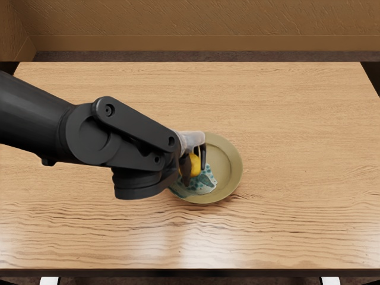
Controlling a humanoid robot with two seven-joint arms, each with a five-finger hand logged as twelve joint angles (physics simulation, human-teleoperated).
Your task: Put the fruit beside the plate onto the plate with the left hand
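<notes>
An olive-green round plate (pixel 228 161) with a teal pattern near its front sits on the wooden table, right of centre. A yellow-orange fruit (pixel 194 164) shows between the fingers of my left hand (pixel 193 159), over the plate's left part. The left arm is black and bulky, comes in from the left edge and hides the plate's left rim. My fingers curl around the fruit. Whether the fruit touches the plate is hidden by the hand.
The wooden table (pixel 285 101) spreads wide around the plate, with its far edge against a brown wall and its near edge at the bottom of the view.
</notes>
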